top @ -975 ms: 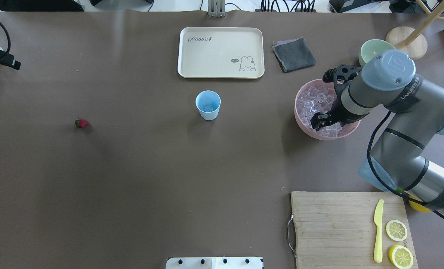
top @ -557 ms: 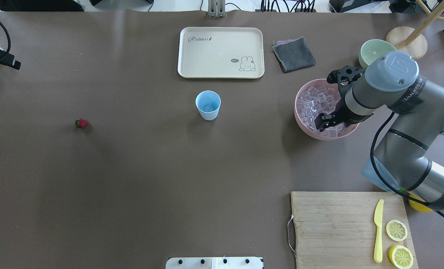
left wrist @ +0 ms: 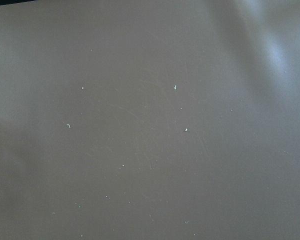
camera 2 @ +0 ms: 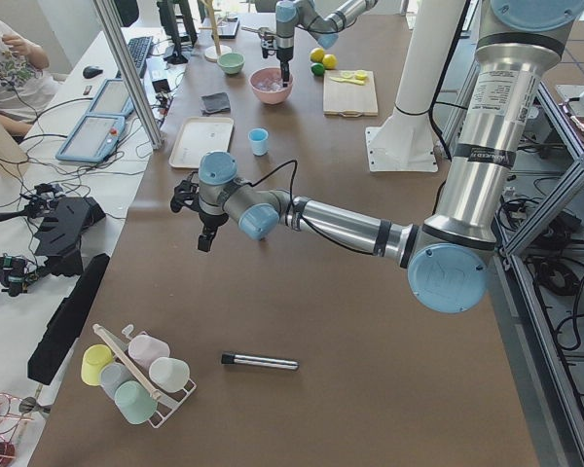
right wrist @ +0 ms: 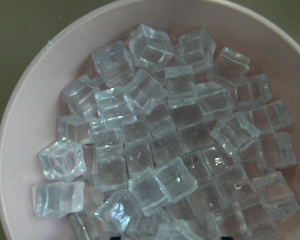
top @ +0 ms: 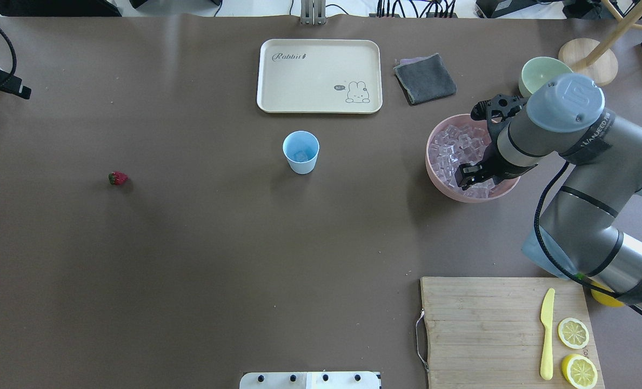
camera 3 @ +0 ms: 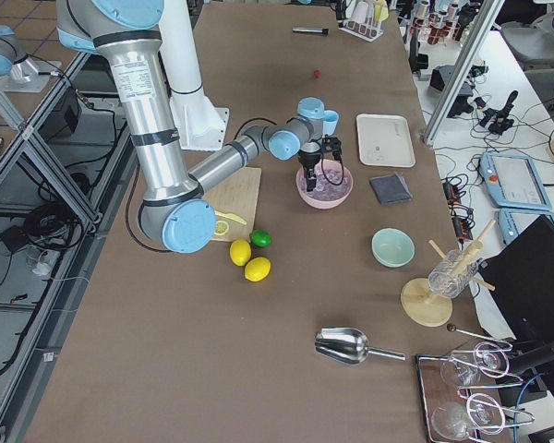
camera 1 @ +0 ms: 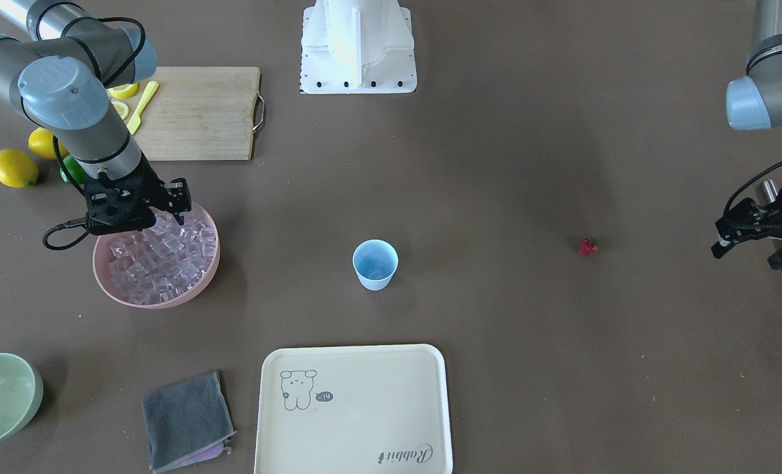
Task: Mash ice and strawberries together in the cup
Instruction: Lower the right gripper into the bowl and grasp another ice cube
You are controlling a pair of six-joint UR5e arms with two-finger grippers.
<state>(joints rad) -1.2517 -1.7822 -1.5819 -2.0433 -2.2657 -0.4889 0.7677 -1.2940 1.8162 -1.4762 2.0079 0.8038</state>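
As the brown table [top: 191,243] is stretching away from the robot's base, a pale wooden cutting board [top: 483,324] is lying nearest, at 4 o'clock from the small pale-blue plastic cup [top: 302,166]. It is carrying a yellow plastic knife [top: 547,334] beside two cut lemon halves [top: 573,333]. Farther out, the cup is standing upright mid-table with one clear cube [top: 300,156] resting inside. The tiny dark-red strawberry [top: 118,178] is lying well apart at the cup's 9 o'clock, on bare table. At the cup's 3 o'clock a wide pink bowl [top: 432,175] is holding a heap of clear, glassy ice cubes [right wrist: 165,140]. The right gripper [top: 468,177] is hanging over the bowl's 6 o'clock part, pointing down at the heap; it is spread and not pinching anything. The left gripper [camera 1: 753,253] is hovering beyond the strawberry, toward the table's 9 o'clock end, and its jaws are not readable. Farthest, a cream rectangular tray [top: 310,75] with a rabbit drawing is lying at the cup's 12 o'clock and a folded grey cloth [top: 425,79] at 2 o'clock. A pale-green bowl [top: 537,75] is sitting at the pink bowl's 1 o'clock.
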